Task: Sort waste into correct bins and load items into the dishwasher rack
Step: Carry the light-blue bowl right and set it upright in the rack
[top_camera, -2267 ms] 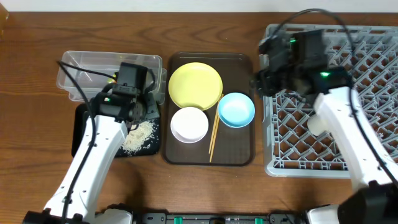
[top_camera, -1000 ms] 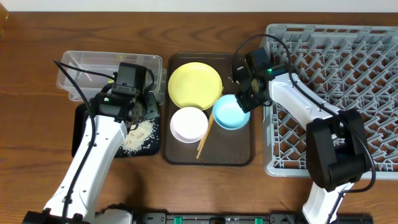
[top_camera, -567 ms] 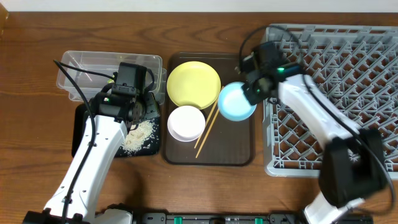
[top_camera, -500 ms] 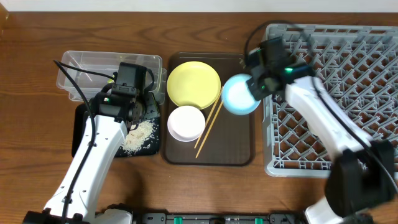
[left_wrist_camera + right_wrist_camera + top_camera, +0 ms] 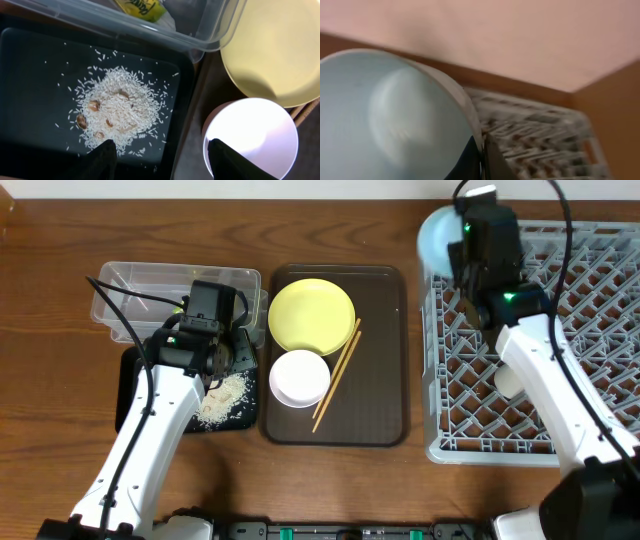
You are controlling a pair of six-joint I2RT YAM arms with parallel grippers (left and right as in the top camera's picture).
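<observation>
Two bins sit left: the clear tub [image 5: 150, 290] holds the snack wrapper [image 5: 137, 7], the black bin [image 5: 30, 60] nearer us the rice grains [image 5: 117, 107], so both look sorted. Our left gripper [image 5: 162, 160] hangs over the grains, fingers spread and empty. On the brown tray [image 5: 385, 380] wait the yellow plate [image 5: 312, 315], white bowl [image 5: 302, 378] and chopsticks [image 5: 338, 375]. At right, our right gripper [image 5: 481, 160] pinches the blue bowl [image 5: 390, 115] by its rim, tipped on edge above the far left corner of the rack [image 5: 600, 290], likely to slot between pegs.

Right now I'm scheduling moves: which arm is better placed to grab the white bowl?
Left, probably. The left gripper hangs open right beside the white bowl, while the right gripper is shut on the light blue bowl at the dishwasher rack corner.
</observation>
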